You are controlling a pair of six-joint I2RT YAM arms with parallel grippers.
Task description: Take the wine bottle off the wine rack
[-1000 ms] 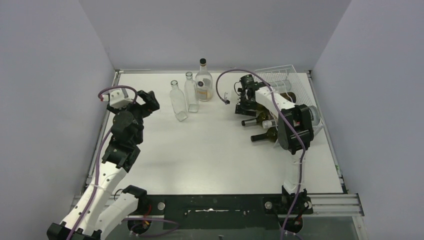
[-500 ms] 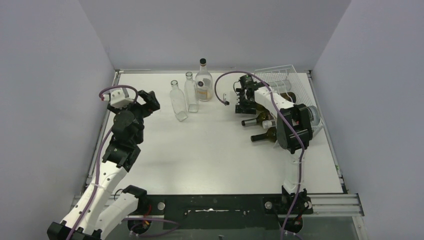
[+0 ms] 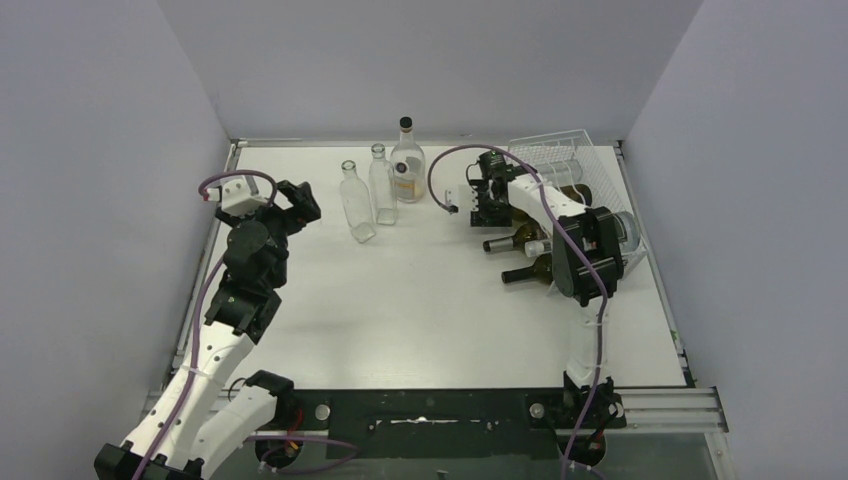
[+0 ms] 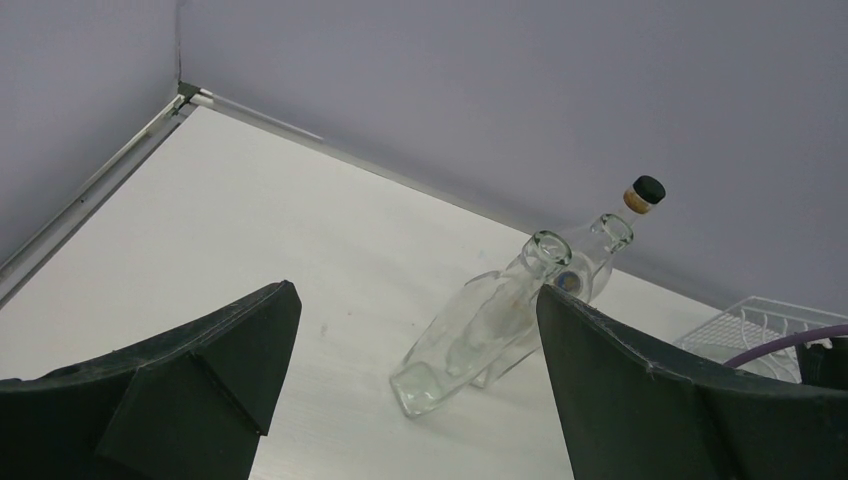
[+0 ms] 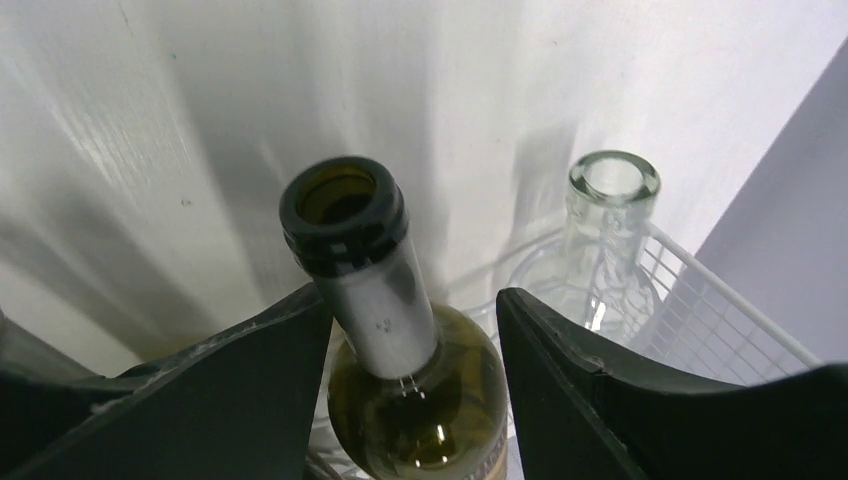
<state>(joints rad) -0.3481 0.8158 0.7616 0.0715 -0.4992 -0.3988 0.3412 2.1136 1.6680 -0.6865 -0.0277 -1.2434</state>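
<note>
The white wire wine rack (image 3: 572,160) stands at the back right of the table. In the right wrist view a green wine bottle (image 5: 400,300) with a dark rim and grey foil neck lies in the rack, mouth toward the table. My right gripper (image 5: 412,295) is open with one finger on each side of that neck; the left finger is close against it and the right finger stands apart. In the top view my right gripper (image 3: 488,205) is at the rack's left end. My left gripper (image 4: 415,290) is open and empty, and sits at the table's left side (image 3: 290,205).
A clear empty bottle (image 5: 612,225) lies beside the green one in the rack. Two dark bottles (image 3: 515,241) (image 3: 532,270) stick out of the rack's front. Two clear bottles (image 3: 358,205) and a black-capped one (image 3: 406,160) stand at the back centre.
My right wrist and its cable have shifted very slightly left at the rack's end. The left arm has not moved.
</note>
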